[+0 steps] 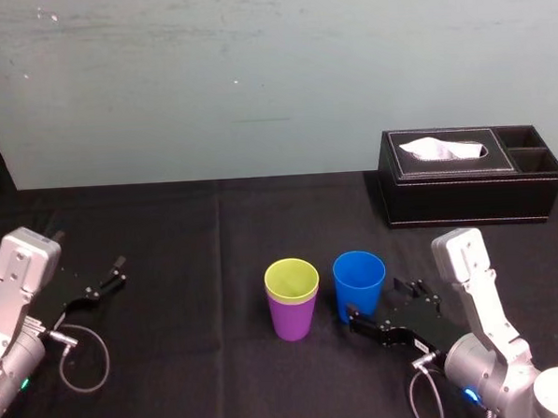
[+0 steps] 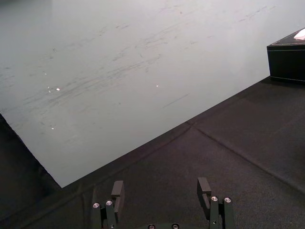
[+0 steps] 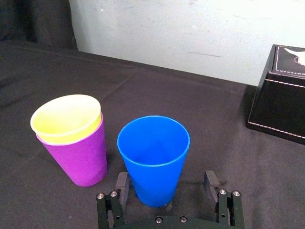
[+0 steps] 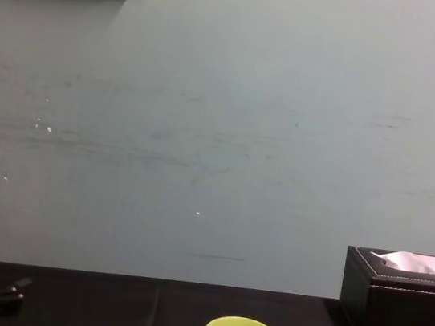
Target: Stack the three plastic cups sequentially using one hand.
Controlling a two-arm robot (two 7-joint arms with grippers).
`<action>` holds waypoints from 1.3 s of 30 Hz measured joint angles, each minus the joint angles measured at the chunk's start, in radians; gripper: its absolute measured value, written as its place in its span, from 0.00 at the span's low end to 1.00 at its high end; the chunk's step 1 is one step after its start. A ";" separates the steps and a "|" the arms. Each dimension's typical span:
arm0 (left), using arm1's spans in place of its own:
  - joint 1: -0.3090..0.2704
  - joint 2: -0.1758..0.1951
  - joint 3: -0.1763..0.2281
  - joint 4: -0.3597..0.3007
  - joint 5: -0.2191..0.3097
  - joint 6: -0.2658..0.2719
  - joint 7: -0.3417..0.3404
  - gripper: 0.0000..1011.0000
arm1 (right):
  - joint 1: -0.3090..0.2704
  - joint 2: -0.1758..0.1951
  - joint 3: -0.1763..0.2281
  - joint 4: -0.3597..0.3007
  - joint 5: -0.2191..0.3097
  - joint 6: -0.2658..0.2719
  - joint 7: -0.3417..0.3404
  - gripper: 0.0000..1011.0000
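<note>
The blue cup (image 1: 360, 282) stands on the black cloth (image 1: 217, 268) at 3 o'clock of the purple cup (image 1: 292, 321), which holds the yellow-green cup (image 1: 291, 279). The right gripper (image 1: 377, 302) is spread around the blue cup's base. The left gripper (image 1: 107, 279), also spread, is at 9 o'clock. A pale wall (image 1: 253, 79) stands behind.

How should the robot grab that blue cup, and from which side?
Grip the blue cup by its lower wall, coming from the robot's side. It stands upright, narrowing toward its base, and the open right gripper straddles it there. The purple cup holding the yellow-green cup stands close on its left. The left gripper sits idle.
</note>
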 joint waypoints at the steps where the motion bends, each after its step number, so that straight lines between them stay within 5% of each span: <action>1: 0.000 0.000 0.000 0.000 0.000 0.000 0.000 0.99 | 0.003 -0.003 0.000 0.002 0.000 0.000 0.001 0.99; 39: 0.000 0.000 0.000 0.000 0.000 0.000 0.000 0.99 | 0.044 -0.066 -0.009 0.035 -0.053 0.010 -0.028 0.99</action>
